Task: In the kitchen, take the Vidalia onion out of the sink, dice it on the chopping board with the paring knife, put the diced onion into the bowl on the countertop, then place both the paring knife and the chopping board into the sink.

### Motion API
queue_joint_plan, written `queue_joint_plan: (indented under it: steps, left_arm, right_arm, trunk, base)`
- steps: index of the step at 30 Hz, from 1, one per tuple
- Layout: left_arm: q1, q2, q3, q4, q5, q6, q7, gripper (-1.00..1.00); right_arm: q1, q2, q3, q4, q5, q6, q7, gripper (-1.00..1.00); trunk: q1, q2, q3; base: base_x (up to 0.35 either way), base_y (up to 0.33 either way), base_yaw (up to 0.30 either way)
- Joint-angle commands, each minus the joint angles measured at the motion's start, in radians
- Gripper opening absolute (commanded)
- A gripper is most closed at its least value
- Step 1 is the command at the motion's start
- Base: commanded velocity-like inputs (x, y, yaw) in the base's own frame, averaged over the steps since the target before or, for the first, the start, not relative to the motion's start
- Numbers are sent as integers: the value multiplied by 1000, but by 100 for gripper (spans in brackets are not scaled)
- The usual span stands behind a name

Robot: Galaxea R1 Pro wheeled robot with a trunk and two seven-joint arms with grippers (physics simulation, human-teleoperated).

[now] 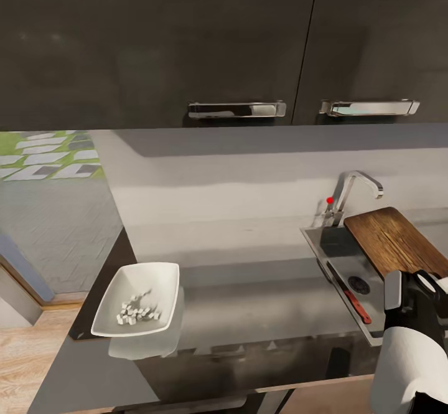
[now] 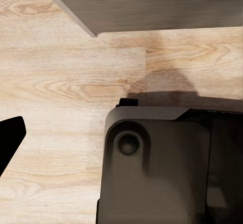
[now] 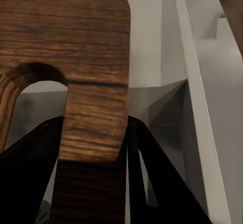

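Last step: your right gripper (image 3: 96, 148) is clamped on the chopping board (image 1: 398, 239), lower right, over the sink (image 1: 339, 246); lower it, then release. Left jaws: cannot tell.

Two dark upper cabinet doors (image 1: 155, 40) hung at the far side, each with a chrome bar handle (image 1: 237, 109). Pale grey backsplash (image 1: 218, 177) ran below them. Left: a window (image 1: 50, 155) onto green-and-white paving. Light wood floor (image 2: 61, 82) lay near.

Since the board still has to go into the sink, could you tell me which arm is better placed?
Right: its fingers grip the chopping board over the sink, where the paring knife lies.
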Motion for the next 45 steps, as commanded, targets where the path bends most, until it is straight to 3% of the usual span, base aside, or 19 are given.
queue_joint_plan:
  steps: [1, 27, 29, 34, 45]
  left_arm:
    - [-2, -1, -9, 4, 10, -7, 1, 100]
    - [-2, -2, -10, 4, 10, -7, 1, 100]
    - [-2, -2, -10, 4, 10, -7, 1, 100]
    - [-2, -2, -10, 4, 10, -8, 1, 100]
    - [-2, -2, -9, 4, 10, -8, 1, 100]
  right_arm:
    - [-1, 0, 0, -1, -4, 7, -4, -100]
    - [-1, 1, 1, 47, -10, 7, 0, -100]
    - [-1, -1, 0, 63, -29, 7, 0, -100]
    - [-1, -3, 1, 75, -123, 6, -3, -100]
    - [-1, -15, 2, 77, -144, 4, -4, -100]
  trunk:
    - [0, -2, -2]
    - [0, -2, -2]
    - [0, -2, -2]
    - [0, -2, -2]
    - [0, -2, -2]
  base:
    - [0, 0, 0]
    - [0, 0, 0]
    - [0, 0, 0]
    - [0, 0, 0]
    - [0, 0, 0]
